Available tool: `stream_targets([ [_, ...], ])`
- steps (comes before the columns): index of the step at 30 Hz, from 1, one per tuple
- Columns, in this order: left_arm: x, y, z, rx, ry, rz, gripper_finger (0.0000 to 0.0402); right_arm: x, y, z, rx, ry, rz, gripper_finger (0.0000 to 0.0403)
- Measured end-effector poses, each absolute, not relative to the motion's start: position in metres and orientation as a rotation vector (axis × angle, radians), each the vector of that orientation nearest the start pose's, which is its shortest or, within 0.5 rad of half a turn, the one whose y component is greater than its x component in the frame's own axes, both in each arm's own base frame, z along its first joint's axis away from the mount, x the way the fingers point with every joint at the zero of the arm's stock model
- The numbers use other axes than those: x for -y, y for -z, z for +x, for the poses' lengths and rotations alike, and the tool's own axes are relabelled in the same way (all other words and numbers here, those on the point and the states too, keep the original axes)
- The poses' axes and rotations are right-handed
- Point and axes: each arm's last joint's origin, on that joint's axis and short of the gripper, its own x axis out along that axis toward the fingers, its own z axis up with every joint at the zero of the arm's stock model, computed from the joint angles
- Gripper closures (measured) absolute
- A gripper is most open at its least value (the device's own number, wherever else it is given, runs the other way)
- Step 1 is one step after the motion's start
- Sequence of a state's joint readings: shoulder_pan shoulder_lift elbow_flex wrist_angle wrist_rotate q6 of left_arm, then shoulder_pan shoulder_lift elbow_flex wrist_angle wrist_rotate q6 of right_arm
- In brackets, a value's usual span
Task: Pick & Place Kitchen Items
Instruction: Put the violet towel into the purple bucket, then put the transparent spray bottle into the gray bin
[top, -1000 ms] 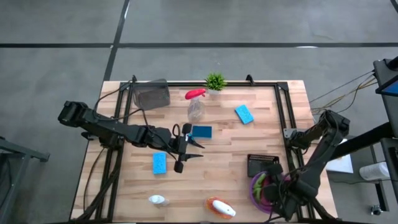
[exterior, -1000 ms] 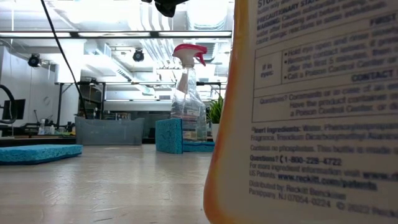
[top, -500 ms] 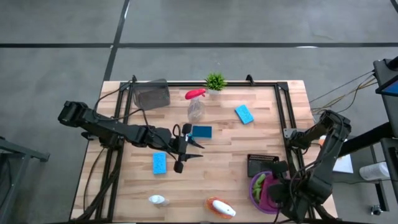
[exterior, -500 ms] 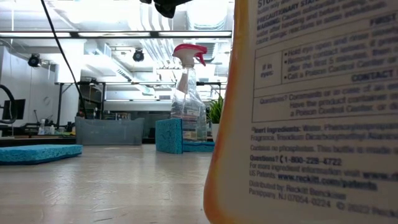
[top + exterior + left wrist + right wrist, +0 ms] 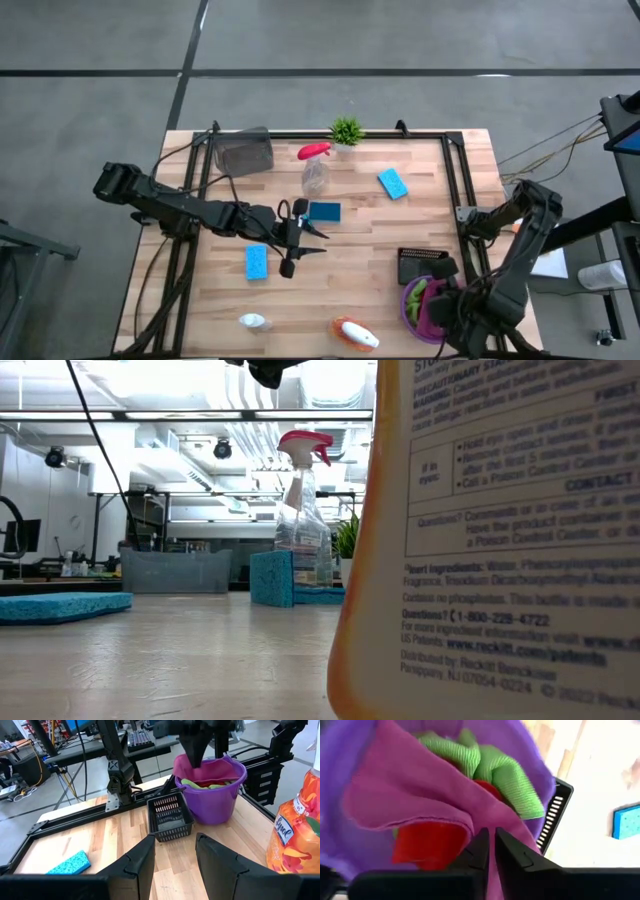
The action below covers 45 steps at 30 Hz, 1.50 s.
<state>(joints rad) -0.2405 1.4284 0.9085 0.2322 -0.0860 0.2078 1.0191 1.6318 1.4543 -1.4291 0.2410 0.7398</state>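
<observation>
Over the purple bucket (image 5: 412, 312) at the near right, my right gripper (image 5: 491, 847) points down with its fingers shut; a magenta cloth (image 5: 415, 795), a green cloth (image 5: 495, 767) and something red (image 5: 427, 845) lie in the bucket below it. Above the table's middle my left gripper (image 5: 175, 865) stands open and holds nothing. Blue sponges (image 5: 256, 262) (image 5: 323, 212) (image 5: 392, 183) lie flat on the table. The red-topped clear bottle (image 5: 315, 168) stands at the back. A white bottle (image 5: 252, 322) and an orange bottle (image 5: 355, 335) are near the front edge.
A black mesh basket (image 5: 420, 265) sits beside the bucket on its far side. At the back are a grey bin (image 5: 243, 152) on the left and a small green plant (image 5: 346, 130). Black rails (image 5: 455, 190) run along the table's sides. The orange bottle (image 5: 500, 540) fills the low view's right half.
My right arm has risen a little over the purple bucket and tipped at the wrist, and more of the green cloth in the bucket shows from above than a second ago.
</observation>
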Motion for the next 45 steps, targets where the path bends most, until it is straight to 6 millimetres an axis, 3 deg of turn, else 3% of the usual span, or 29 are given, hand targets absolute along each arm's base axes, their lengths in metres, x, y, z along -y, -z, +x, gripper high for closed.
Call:
stream_targets([
  [17,0.073,-0.268,0.309,-0.265,0.182,0.252,0.0258,-0.244,-0.216,0.162,-1.377,-0.273,-0.313,0.0386],
  [25,0.073,-0.268,0.309,-0.266,0.182,0.253,0.0258,-0.239,-0.199,0.165,-1.383,-0.33,-0.263,0.0386],
  [31,0.073,-0.268,0.309,-0.268,0.183,0.253,0.0258,-0.239,-0.21,0.165,-1.355,-0.319,-0.269,0.0386],
  [41,0.073,-0.268,0.309,-0.268,0.183,0.253,0.0258,-0.236,-0.261,0.166,-1.222,-0.306,-0.163,0.0386],
  [45,0.073,-0.267,0.309,-0.27,0.183,0.253,0.0258,-0.234,-0.272,0.165,-1.188,-0.284,-0.172,0.0378],
])
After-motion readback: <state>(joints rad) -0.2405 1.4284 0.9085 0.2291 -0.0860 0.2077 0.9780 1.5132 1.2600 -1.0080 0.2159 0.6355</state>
